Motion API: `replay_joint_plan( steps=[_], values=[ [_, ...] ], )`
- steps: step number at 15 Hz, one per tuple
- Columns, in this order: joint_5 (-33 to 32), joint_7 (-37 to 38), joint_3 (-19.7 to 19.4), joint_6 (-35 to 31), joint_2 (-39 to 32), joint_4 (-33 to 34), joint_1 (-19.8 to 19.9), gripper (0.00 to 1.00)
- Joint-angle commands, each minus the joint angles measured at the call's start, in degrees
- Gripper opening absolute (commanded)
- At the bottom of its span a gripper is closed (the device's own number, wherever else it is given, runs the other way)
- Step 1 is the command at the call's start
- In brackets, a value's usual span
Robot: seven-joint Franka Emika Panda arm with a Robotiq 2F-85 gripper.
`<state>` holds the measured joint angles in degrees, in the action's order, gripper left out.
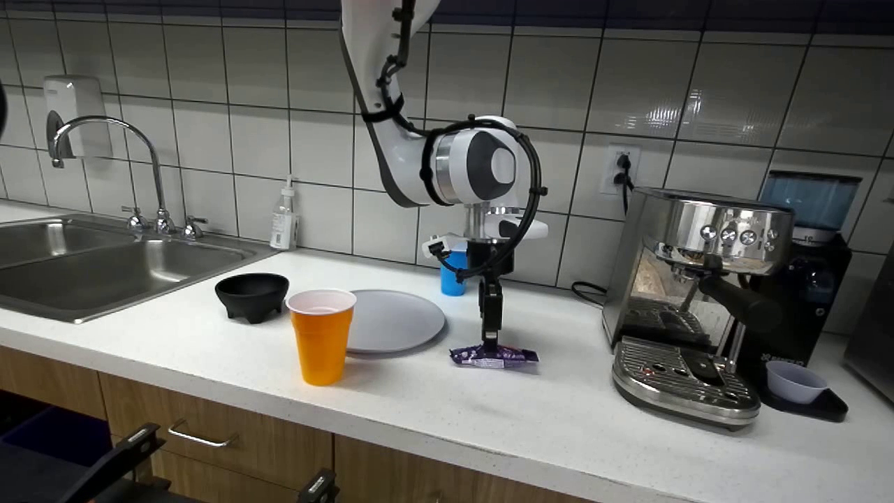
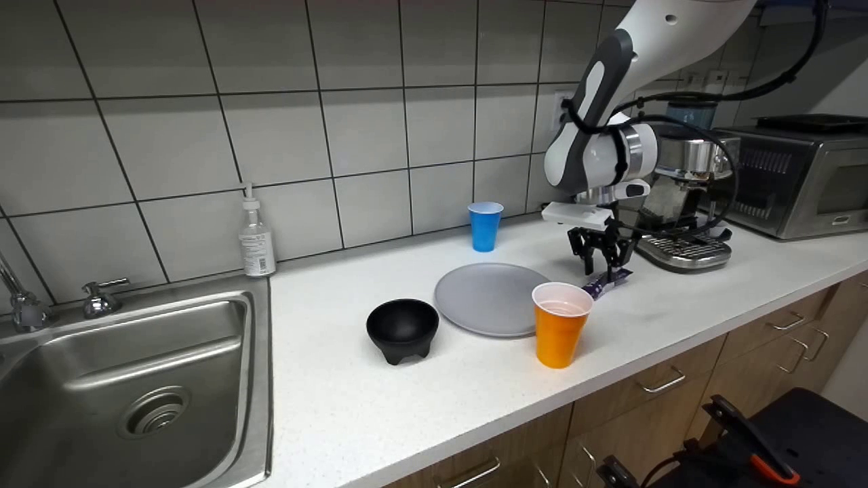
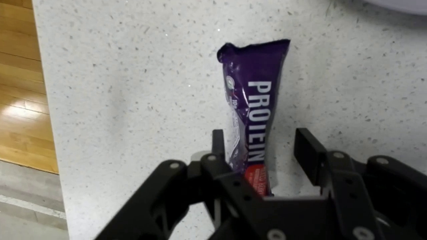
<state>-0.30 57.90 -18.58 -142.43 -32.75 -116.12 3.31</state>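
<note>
Your gripper (image 3: 260, 143) stands with its fingers (image 3: 308, 155) spread, and the bar (image 3: 255, 106) lies on the counter (image 3: 133, 100) between them, nearer to one finger. If you squeeze from here, this finger would probably touch first and could turn the bar; with too much force, the wrapper (image 3: 257, 58) may also crumple.

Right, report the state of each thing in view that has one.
Tool, open
Protein bar, lying down, ungripped
Orange cup, upright
Blue cup, upright
Black bowl, upright
Gray plate, flat
Pump bottle, upright
Faucet, not running
Portafilter, mounted
Power plug, inserted
Wooden drawer, shut
</note>
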Motion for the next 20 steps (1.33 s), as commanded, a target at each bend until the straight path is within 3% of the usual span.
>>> replay_joint_plan(
  steps=[1, 3, 11, 20],
  values=[
    [-0.5, -0.1, 0.0, 1.2, 3.2, -0.7, -0.6, 0.88],
    [-0.9, -0.2, 0.1, 1.0, 4.8, -1.4, -1.1, 0.99],
    [-4.8, -0.4, 1.4, 0.9, 13.0, -5.9, -5.1, 1.0],
    [-8.5, -1.9, 8.1, 2.1, 22.5, -13.1, -8.3, 1.0]
  ],
)
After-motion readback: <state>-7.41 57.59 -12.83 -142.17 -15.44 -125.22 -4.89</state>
